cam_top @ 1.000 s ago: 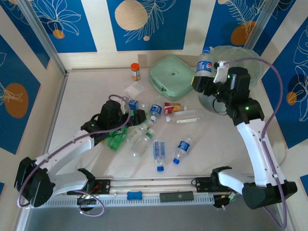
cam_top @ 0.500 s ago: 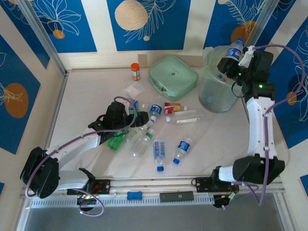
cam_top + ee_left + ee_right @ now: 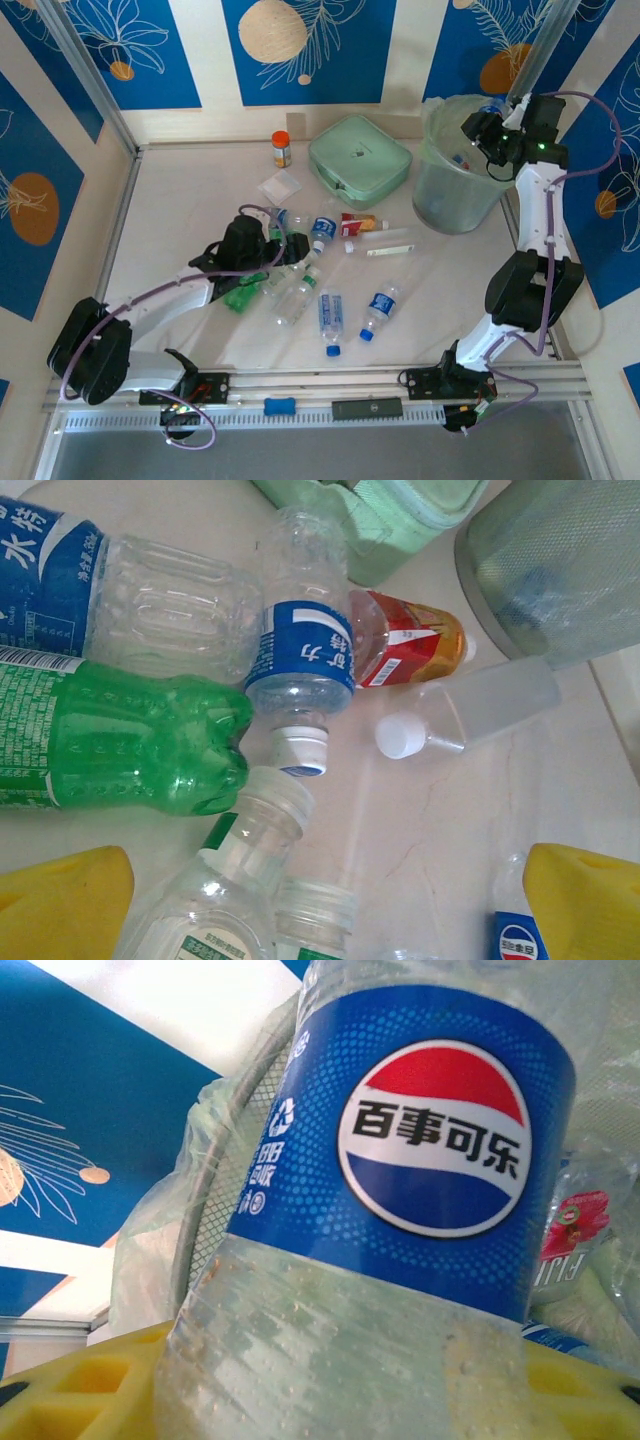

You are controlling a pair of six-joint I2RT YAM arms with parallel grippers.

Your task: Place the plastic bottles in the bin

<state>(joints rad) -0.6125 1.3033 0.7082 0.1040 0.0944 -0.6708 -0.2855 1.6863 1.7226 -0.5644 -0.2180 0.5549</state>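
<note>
We're looking at a pale tabletop with faint marble-ish veins. It's boxed in by walls done in deep blue panels split by cream stripes, with white line-drawn leaves and tan and orange discs on them. Slim metal posts lean up at the two far corners, a metal rail runs along our near edge, and the light's soft and even, barely any shadows.
</note>
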